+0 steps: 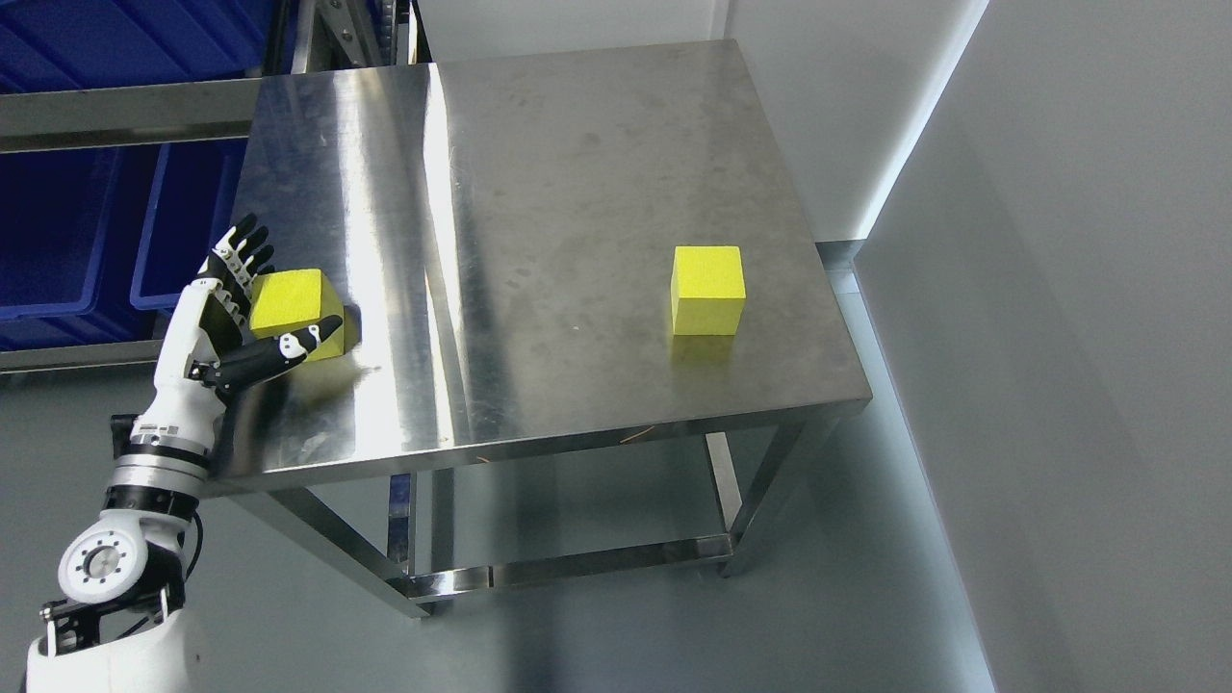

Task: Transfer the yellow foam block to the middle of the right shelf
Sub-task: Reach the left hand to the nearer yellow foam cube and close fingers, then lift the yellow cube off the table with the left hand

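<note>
The black-tipped fingers [241,252] of the left hand [231,308] stand spread and nearly straight on the far-left side of a yellow foam block [294,300], while the jointed thumb [284,348] lies across the block's near face; the digits bracket the block loosely and are not clamped tight, and whether they press it I cannot tell. The hand is hard white shell with dark segmented knuckles, running back through a ribbed metal wrist to a rounded white forearm at the lower left. The block is a matte, fine-grained cube with crisp edges, sitting on the near-left part of the table [577,192], close to its left edge. A second yellow block [708,289] of the same shape and texture stands well apart on the right side. The table is brushed stainless steel, square, scuffed and streaked with glare, on steel legs with a lower rail. Blue plastic bins [87,231] fill a metal rack at the far left. Smooth grey floor and pale walls surround it all.
</note>
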Available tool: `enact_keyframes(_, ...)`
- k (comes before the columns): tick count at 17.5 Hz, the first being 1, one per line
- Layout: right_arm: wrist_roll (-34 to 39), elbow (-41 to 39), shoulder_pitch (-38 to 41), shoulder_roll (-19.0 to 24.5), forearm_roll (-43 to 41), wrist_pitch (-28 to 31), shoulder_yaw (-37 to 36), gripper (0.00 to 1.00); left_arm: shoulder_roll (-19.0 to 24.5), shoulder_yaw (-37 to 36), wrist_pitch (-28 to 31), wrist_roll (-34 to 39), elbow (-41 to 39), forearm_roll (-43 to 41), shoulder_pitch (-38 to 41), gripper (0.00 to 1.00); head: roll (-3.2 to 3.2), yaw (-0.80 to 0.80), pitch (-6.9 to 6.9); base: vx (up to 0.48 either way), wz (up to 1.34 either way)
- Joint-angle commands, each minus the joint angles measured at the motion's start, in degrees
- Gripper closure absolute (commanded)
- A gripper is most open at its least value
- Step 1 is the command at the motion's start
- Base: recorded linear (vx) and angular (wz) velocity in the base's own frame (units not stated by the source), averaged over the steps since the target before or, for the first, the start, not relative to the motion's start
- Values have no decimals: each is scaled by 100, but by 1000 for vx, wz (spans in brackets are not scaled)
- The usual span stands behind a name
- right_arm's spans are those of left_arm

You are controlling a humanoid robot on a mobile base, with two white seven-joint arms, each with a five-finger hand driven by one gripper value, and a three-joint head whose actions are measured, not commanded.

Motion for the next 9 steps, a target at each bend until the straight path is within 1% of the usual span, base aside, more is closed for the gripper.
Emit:
enact_keyframes(1,4,-100,-18,-100,-9,-1,0,0,481,-415,283,-37,330,143,-170,1,0,0,0,0,0)
enact_keyframes(4,4,-100,-17,-100,0,-1,0,0,490,-486,292,-107,443,143,-152,4,0,0,0,0,0)
enact_keyframes(7,4,-100,-18,-100,0,-1,0,0,472,-477,283,-475,479,134,-135,13,0,0,0,0,0)
enact_keyframes(8,4,-100,-18,-100,-9,-1,0,0,472,-442,275,-546,479,134,-135,18,0,0,0,0,0)
enact_keyframes(9,4,-100,-18,-100,-9,-1,0,0,463,-398,231,-564,514,142,-135,27,0,0,0,0,0)
